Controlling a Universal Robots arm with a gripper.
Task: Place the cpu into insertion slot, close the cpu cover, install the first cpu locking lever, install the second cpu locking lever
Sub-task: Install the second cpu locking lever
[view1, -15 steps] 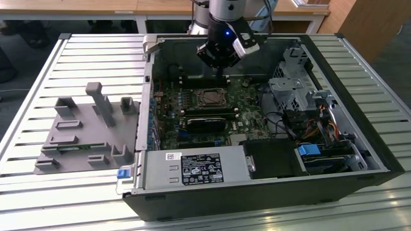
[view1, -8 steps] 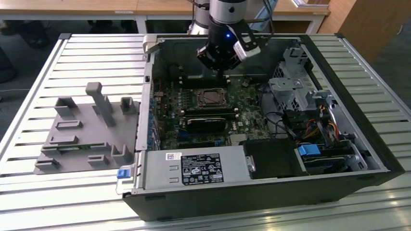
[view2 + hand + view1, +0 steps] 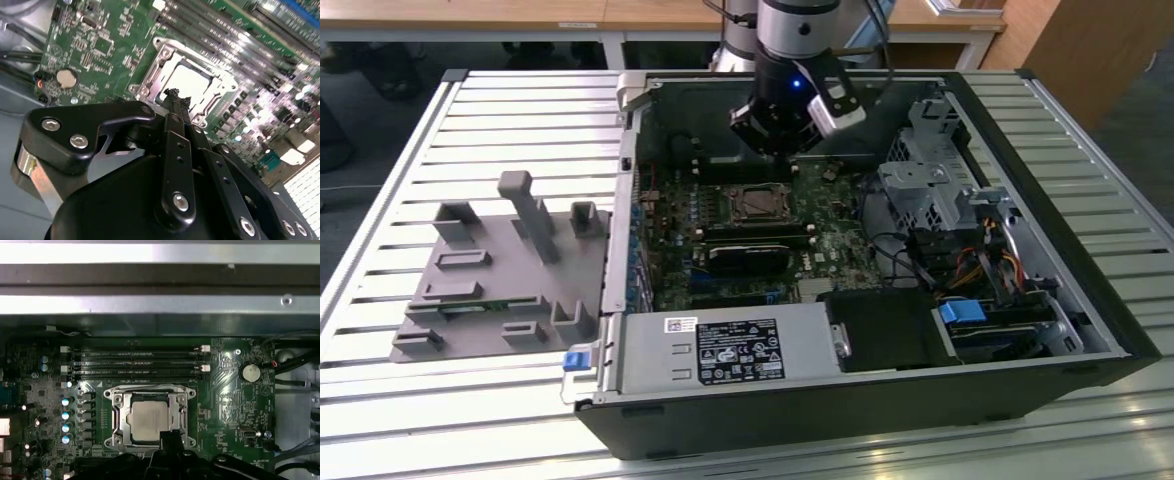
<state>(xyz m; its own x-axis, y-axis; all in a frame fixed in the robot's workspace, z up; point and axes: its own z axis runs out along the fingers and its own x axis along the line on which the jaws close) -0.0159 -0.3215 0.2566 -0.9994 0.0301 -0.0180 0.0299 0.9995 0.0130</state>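
Inside the square black insertion slot lies the pale silvery cpu, the silvery cover frame around it; the gripper hovers above, fingers closed, empty. The exterior view adds the black computer case.

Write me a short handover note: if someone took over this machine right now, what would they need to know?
Gripper: black fingers shut, empty, tips hovering at the socket's edge.
The small square silvery-beige cpu lies flat in the black insertion slot on the green motherboard.
The thin silvery metal frame cpu cover lies down around the chip.
Done: chip placed, cover closed.
Locking levers: cannot tell whether they are latched.
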